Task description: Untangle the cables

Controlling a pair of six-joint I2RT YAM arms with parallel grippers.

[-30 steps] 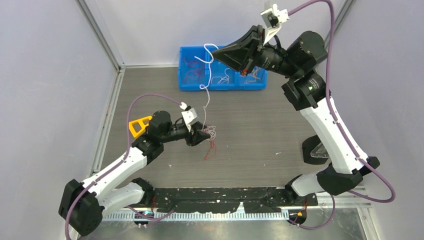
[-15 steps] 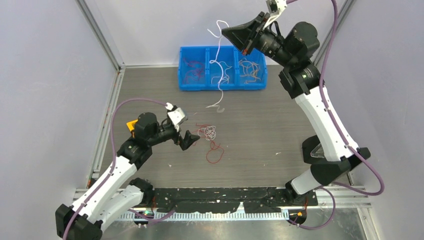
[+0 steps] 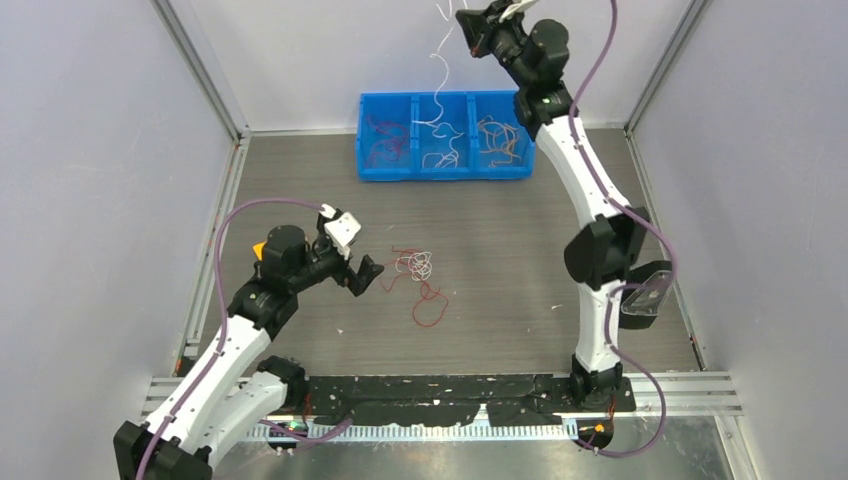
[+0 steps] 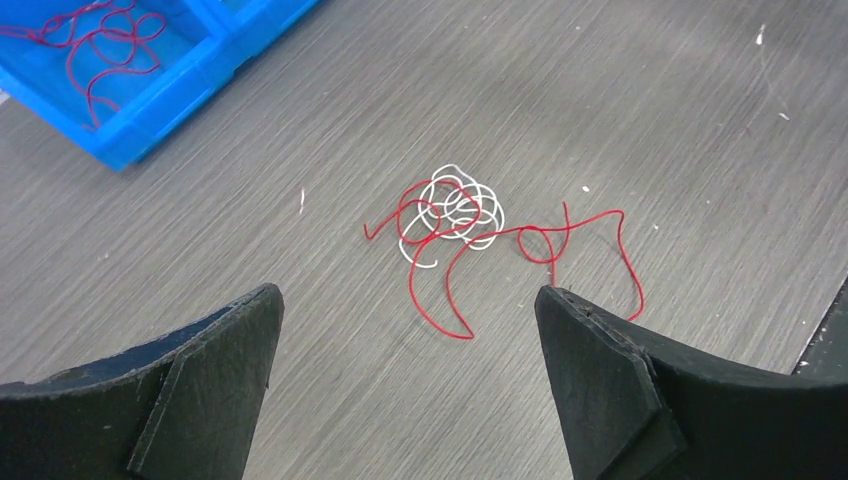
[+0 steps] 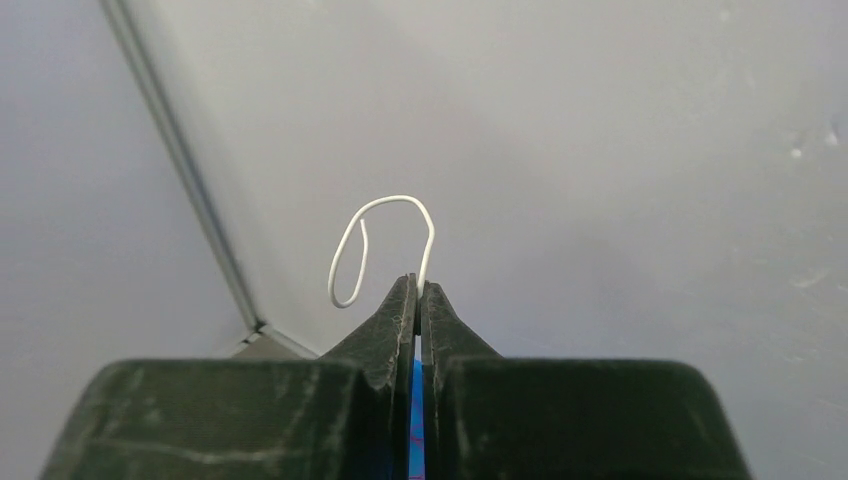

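A small tangle of red and white cables (image 3: 420,275) lies on the grey table; in the left wrist view the cables (image 4: 455,215) lie just beyond my fingers. My left gripper (image 3: 368,272) hovers to their left, open and holding nothing (image 4: 408,292). My right gripper (image 3: 470,20) is raised high at the back, shut on a single white cable (image 3: 437,70) that dangles down towards the middle compartment of the blue bin. In the right wrist view the jaws (image 5: 417,285) pinch this white cable (image 5: 385,203), which loops above the tips.
The blue bin (image 3: 445,176) at the back has three compartments: red cables at left, white in the middle, orange at right. A yellow object (image 3: 260,248) lies behind my left arm. A clear plastic piece (image 3: 645,300) sits at right. Walls enclose the table.
My left gripper opened, let go of the tangle and drew back left. My right arm came down and swung back, carrying the white cable free of the tangle to above the bin.
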